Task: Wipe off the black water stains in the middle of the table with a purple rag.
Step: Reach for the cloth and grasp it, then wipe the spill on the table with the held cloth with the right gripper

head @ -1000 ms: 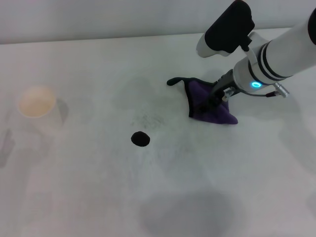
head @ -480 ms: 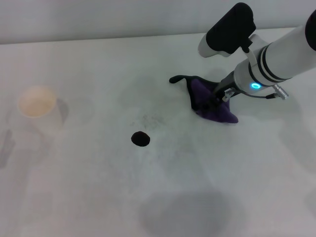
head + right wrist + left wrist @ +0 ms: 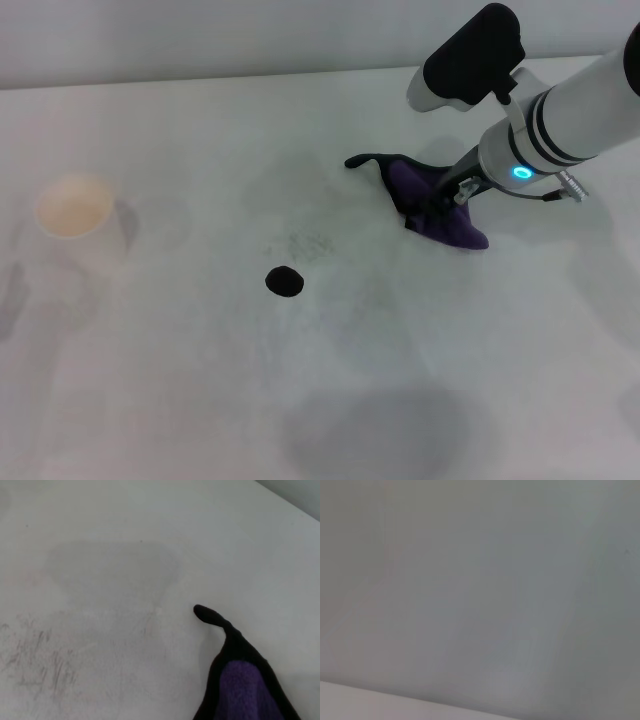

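Nearest the robot, the white worktop (image 3: 200, 400) carries only a soft grey shadow. A little farther out sits the black stain (image 3: 284, 281), a small solid blot near the middle, not yet wiped. Just beyond it is a faint grey speckled smudge (image 3: 300, 243). Off to the robot's left, level with that smudge, stands a white paper cup (image 3: 75, 212), well apart from everything else.

Farther out on the right, the right claw (image 3: 440, 202) is closing on the purple rag (image 3: 440, 212), pinching it near its middle so the cloth bunches up. One black pointed corner (image 3: 355, 161) trails toward the stain; the right wrist view shows that same black corner (image 3: 202, 612) lying on the worktop.

Over the last second the rag has slid slightly to the right and away from the stain, and has drawn in tighter under the claw. The stain has not moved. I judge that the cloth is being gathered or lifted, so the wipe itself has not begun and the rag has yet to travel across to the blot.

The left claw is not in view; its wrist camera shows only a blank grey surface.

No brand, label or writing can be read anywhere.
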Robot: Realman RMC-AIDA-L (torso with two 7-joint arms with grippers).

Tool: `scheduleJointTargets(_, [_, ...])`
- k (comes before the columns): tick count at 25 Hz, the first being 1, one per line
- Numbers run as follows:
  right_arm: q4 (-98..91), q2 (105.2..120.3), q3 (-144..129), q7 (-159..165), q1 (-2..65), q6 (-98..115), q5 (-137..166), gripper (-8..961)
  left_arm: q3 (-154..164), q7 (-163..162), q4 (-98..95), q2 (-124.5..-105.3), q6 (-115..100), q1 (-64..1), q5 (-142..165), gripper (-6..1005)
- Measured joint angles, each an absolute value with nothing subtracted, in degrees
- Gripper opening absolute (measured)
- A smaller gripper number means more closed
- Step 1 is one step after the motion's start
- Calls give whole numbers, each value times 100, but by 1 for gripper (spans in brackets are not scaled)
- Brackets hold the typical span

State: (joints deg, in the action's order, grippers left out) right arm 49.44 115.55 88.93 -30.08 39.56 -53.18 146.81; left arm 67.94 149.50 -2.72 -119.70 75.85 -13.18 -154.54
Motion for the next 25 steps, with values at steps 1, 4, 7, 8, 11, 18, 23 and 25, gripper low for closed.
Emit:
scheduleJointTargets(1, [4944, 11555, 8893, -3008, 3956, -5318, 14681, 218, 6794, 14950, -272, -11970, 7585, -1318, -15454, 887])
scheduleJointTargets(4, [4946, 11550, 8895, -3007, 3958, -5322, 14681, 130, 6794, 14950, -272, -11971, 7585, -1302, -15456, 887])
scheduleJointTargets(7, [4962, 11551, 8895, -3006, 3959, -5339, 14681, 125, 6794, 14950, -272, -11971, 7585, -1295, -15457, 887])
scheduleJointTargets(8, [4975, 11554, 8895, -3006, 3960, -5355, 14679, 123, 6794, 14950, -272, -11971, 7585, -1292, -15458, 887])
scheduleJointTargets(11, [5066, 11563, 8895, -3007, 3962, -5499, 14604, 118, 6794, 14950, -272, -11971, 7585, -1288, -15460, 887])
scheduleJointTargets(18, [5484, 11569, 8833, -3338, 3893, -5950, 13898, 110, 6793, 14950, -272, -11971, 7585, -1300, -15460, 887])
scheduleJointTargets(23, [5509, 11580, 8578, -3869, 3894, -6066, 12763, 108, 6794, 14950, -272, -11971, 7586, -1308, -15455, 887])
scheduleJointTargets(25, [5468, 11585, 8314, -4065, 3894, -5943, 12367, 107, 6794, 14950, -273, -11971, 7587, -1309, -15454, 887])
